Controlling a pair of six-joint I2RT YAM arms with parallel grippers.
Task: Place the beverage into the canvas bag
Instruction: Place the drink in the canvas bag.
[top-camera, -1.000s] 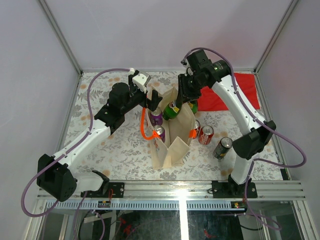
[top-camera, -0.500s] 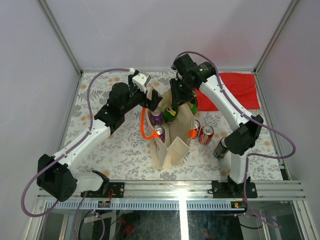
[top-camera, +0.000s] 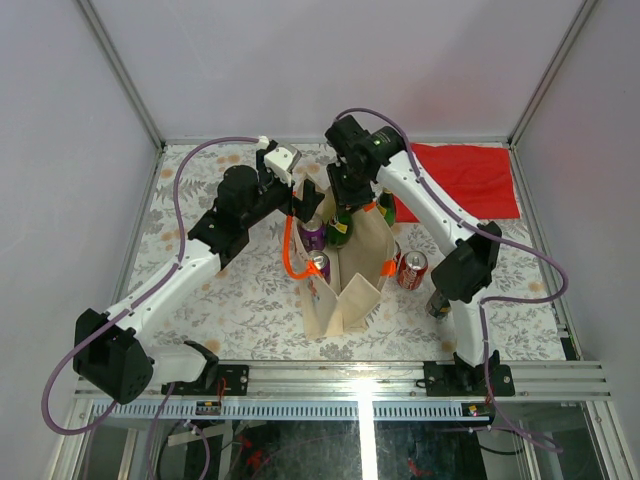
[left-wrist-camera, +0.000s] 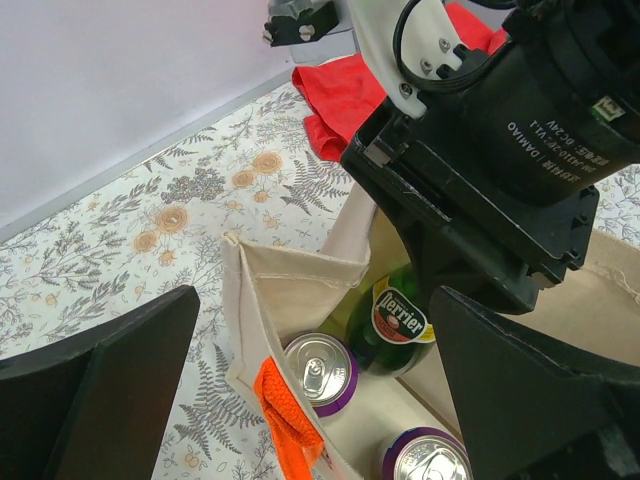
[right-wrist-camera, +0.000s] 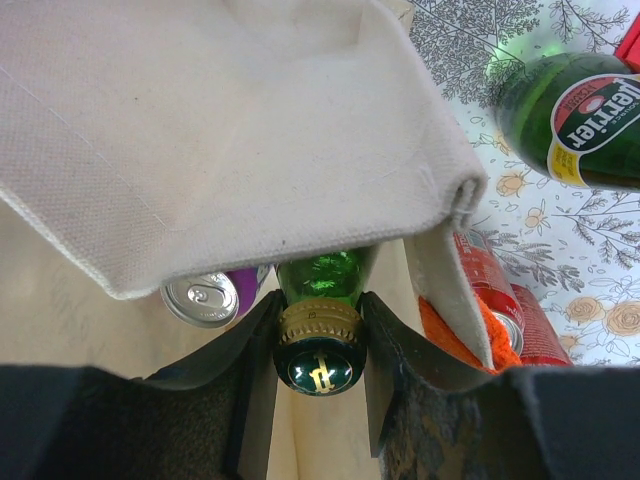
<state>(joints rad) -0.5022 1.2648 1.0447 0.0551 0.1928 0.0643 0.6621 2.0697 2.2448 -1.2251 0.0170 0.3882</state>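
The mouth of the canvas bag (top-camera: 345, 285) leaves you little room. Two purple cans (left-wrist-camera: 318, 372) fill its left side, the right gripper (right-wrist-camera: 320, 350), clamped on the green bottle (right-wrist-camera: 320, 275), blocks the far end, and a folded flap (right-wrist-camera: 250, 150) overhangs. Red cans (top-camera: 412, 270) crowd the bag's right side. The bench (top-camera: 240, 300) is open toward the left edge.

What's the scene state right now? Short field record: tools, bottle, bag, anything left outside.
right tool: shut on bottle, gripping it at the cap
bottle: green Perrier, body inside bag, not yet released
left tool: open, at the bag rim
bag: standing, mouth open
in bag: two purple cans
outside bag: second bottle, red can, red cloth
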